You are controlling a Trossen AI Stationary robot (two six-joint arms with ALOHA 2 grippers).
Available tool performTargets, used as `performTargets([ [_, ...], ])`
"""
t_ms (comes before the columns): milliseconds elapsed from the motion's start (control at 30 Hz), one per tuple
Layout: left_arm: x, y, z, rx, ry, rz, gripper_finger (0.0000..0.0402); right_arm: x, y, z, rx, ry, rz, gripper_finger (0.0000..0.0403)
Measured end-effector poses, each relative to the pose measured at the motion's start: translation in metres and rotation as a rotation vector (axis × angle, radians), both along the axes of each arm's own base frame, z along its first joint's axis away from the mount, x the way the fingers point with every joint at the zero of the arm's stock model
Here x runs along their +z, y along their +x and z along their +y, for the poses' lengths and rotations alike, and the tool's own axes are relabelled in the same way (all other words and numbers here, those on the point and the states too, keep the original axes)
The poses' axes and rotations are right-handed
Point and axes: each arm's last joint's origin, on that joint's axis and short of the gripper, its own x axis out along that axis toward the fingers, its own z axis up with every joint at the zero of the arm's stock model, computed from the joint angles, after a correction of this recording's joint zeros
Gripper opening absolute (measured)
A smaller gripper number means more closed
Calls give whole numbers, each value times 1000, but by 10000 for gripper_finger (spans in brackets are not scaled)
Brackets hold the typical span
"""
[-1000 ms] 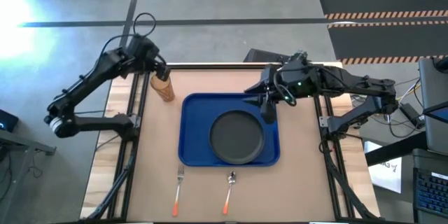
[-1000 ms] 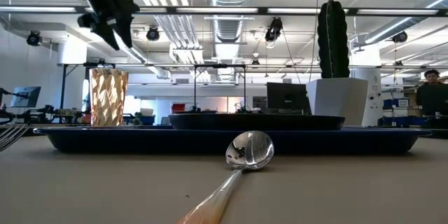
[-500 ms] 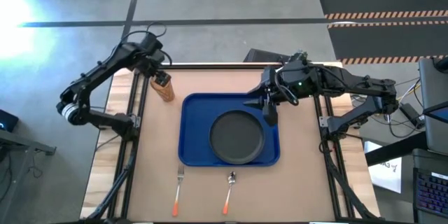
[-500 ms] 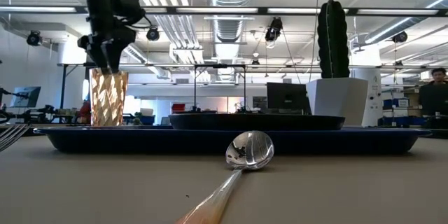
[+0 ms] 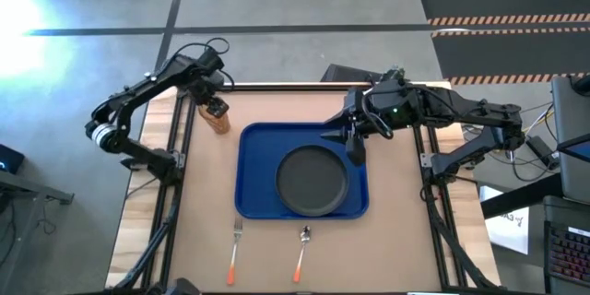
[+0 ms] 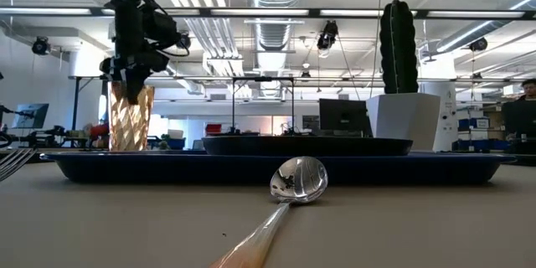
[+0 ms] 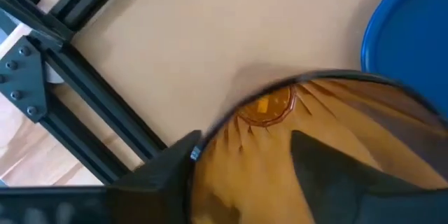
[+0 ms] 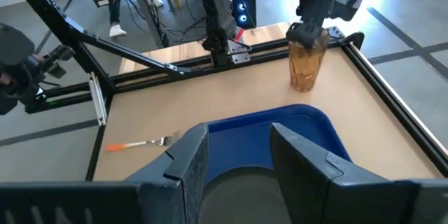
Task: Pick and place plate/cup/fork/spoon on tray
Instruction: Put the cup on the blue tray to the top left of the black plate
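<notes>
Tabletop (image 5: 396,240); left claw (image 5: 217,107) astride cup (image 5: 218,120) rim

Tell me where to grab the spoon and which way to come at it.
Grip the spoon across its orange handle, coming straight down from above. It lies flat on the table just in front of the tray, bowl toward the tray, so its handle's narrow sides are free. The fork lies apart beside it, leaving finger room.
</notes>
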Motion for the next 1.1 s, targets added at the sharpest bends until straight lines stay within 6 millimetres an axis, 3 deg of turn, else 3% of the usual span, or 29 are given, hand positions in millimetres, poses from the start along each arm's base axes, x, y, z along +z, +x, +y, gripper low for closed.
performTargets([
  [133, -2, 1, 1, -18, -9, 8, 41, 0, 0, 0, 0, 0, 0, 141],
  [200, 0, 0, 0, -28, 0, 2, 15, 0, 0, 0, -1, -1, 0, 141],
  [400, 28, -6, -11, -46, 63, -83, 2, 0, 0, 0, -4, -2, -1, 141],
  [533, 67, -11, -27, -29, 82, -318, 1, 0, 0, -1, -19, -11, 4, 141],
  [700, 110, -21, -61, -55, 72, -551, 1, -2, -1, -1, -25, -15, 22, 141],
  [933, 125, -23, -108, -96, 50, -600, 1, -2, -1, -2, -48, -31, 22, 141],
  [1100, 122, -6, -121, -107, 77, -530, 0, -2, -1, -2, -54, -39, 22, 141],
])
